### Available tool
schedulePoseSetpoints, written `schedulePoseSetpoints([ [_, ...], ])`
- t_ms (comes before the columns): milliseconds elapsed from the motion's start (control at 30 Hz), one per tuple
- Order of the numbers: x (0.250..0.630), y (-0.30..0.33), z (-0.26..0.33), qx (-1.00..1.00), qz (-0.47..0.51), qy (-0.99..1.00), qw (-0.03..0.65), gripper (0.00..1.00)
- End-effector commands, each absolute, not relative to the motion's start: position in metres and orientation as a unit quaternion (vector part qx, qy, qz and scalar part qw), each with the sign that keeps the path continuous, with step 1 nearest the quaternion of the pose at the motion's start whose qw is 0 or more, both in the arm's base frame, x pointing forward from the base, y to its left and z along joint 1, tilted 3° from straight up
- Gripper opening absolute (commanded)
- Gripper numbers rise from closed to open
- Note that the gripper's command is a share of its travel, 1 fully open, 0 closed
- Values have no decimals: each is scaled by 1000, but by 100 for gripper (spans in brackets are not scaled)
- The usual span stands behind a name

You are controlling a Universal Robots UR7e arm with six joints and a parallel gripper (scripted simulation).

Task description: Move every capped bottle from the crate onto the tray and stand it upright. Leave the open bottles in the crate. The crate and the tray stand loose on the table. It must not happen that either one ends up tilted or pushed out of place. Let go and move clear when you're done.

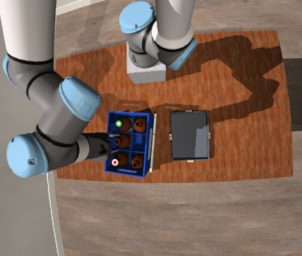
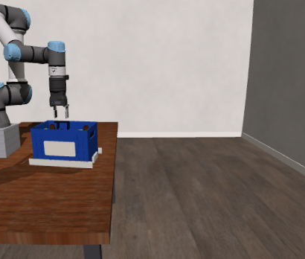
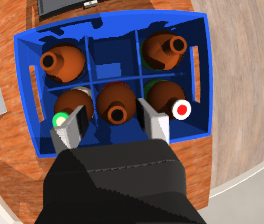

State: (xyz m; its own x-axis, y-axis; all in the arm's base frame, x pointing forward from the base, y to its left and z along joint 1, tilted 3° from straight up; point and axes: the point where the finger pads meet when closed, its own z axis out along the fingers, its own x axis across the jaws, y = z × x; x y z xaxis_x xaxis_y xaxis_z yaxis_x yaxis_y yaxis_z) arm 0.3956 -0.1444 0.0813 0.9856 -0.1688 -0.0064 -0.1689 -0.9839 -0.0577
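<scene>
hovering above the blue six-compartment crate (image 1: pixel 147 145) (image 2: pixel 59 135) (image 3: pixel 209 75), the pincer (image 1: pixel 113 143) (image 2: pixel 61 112) (image 3: pixel 111 112) appears in the top view at the crate's edge farther from the black tray (image 1: pixel 190 136). the crate and the tray stand apart on the wooden surface (image 1: pixel 238 158) (image 2: pixel 54 201) (image 3: pixel 195 172). five brown bottles are in the crate; the green-capped bottle (image 1: pixel 118 123) (image 3: pixel 60 120) and the red-and-white-capped bottle (image 1: pixel 115 162) (image 3: pixel 181 109) occupy the two end compartments of the row away from the tray.

in the exterior view, the pincer points downward over the crate, its fingers apart and above the rim.

in the wrist view, the pincer is wide, with nothing gripped. an uncapped bottle (image 3: pixel 116 102) stands in the middle compartment between the two capped ones. two more uncapped bottles (image 3: pixel 63 64) (image 3: pixel 164 50) stand in the other row's end compartments, on either side of a bottle-free one.
</scene>
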Motion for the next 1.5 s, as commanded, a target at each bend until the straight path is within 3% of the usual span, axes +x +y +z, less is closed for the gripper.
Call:
schedulePoseSetpoints([
  [0, 396, -148, 82, -996, 0, 85, 29, 100],
  [467, 395, -188, 79, -996, 0, 85, 28, 100],
  [1467, 395, -189, 79, -996, 0, 85, 28, 100],
])
